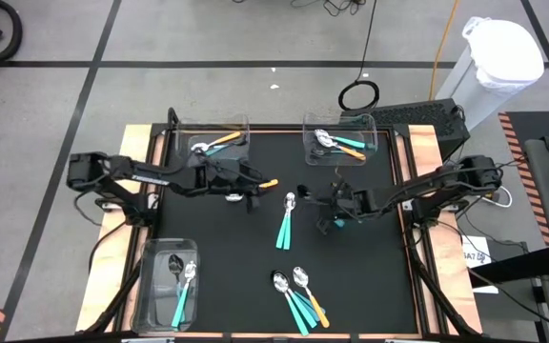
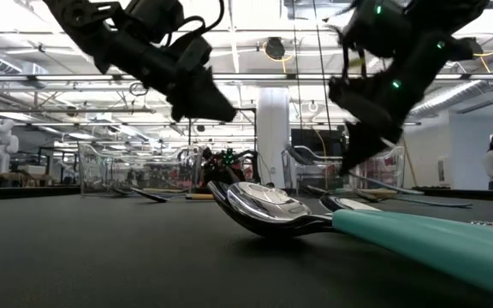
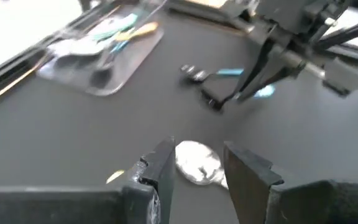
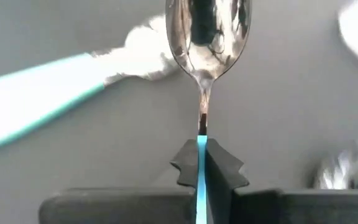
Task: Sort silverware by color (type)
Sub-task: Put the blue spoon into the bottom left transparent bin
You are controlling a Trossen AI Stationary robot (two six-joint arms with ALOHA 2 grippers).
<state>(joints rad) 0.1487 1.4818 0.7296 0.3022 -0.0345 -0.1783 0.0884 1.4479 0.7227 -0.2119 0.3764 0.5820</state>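
Nearest, at bottom centre of the overhead frame: three spoons (image 1: pixel 298 291) lying close together on the black mat (image 1: pixel 217 257), two with teal handles and one with an orange handle. Seen huge in the low view, one shiny bowl with a teal handle running off to the lower right.

Off to the lower left: a clear bin (image 1: pixel 146 286) holding teal-handled spoons (image 1: pixel 184 291).

Farther in, at mid-frame: a pair of teal spoons (image 1: pixel 285 224) lying side by side, bowls toward the top of the frame.

Just right of that pair: right gripper (image 4: pixel 202 146), claw clamped together on the slim handle of a blue-handled spoon (image 4: pixel 207 31), bowl pointing away from the fingers.

Just left of the pair: left gripper (image 3: pixel 197 150), claw apart, with the bowl of an orange-handled spoon (image 3: pixel 197 167) showing in the gap. Touching it or not, cannot tell.

Farthest, along the top edge of the mat: upper-left bin (image 1: pixel 241 124) with orange and blue spoons (image 1: pixel 219 143); upper-right bin (image 1: pixel 370 129) with blue and orange handles mixed (image 1: pixel 341 143).
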